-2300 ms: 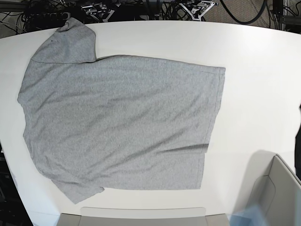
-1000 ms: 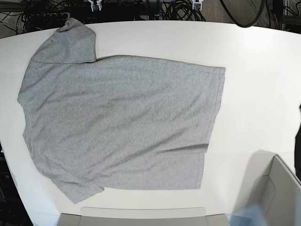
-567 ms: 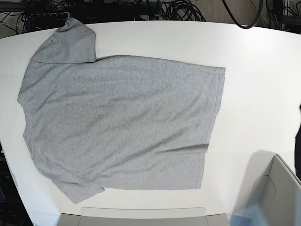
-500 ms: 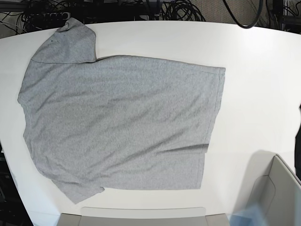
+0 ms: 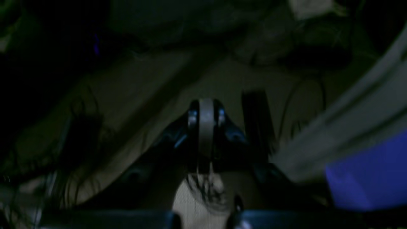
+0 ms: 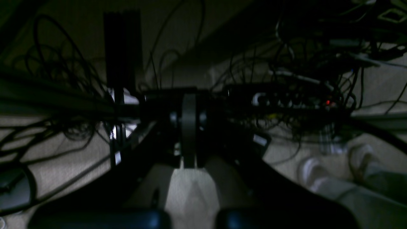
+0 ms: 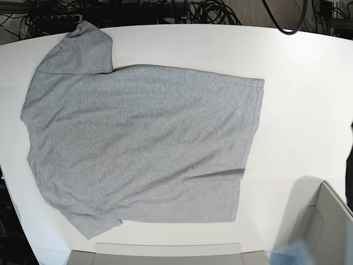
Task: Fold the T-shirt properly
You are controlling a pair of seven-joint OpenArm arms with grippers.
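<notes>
Both arms have gone from the far table edge. Soft grey T-shirt [image 7: 138, 146] lies flat on the smooth white table [image 7: 303, 110] (plain side up). Left gripper [image 5: 206, 127] and right gripper [image 6: 189, 127] have jaws pressed together, holding nothing.

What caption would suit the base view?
Grey T-shirt spread flat, unfolded, plain side up, on a white table.

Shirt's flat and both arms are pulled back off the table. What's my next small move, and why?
Probably bring the left gripper and right gripper forward over the table and open them. Both look shut and face cables, not cloth. The T-shirt lies spread and unfolded, with one sleeve at the far edge, likely the first thing to pinch.
</notes>
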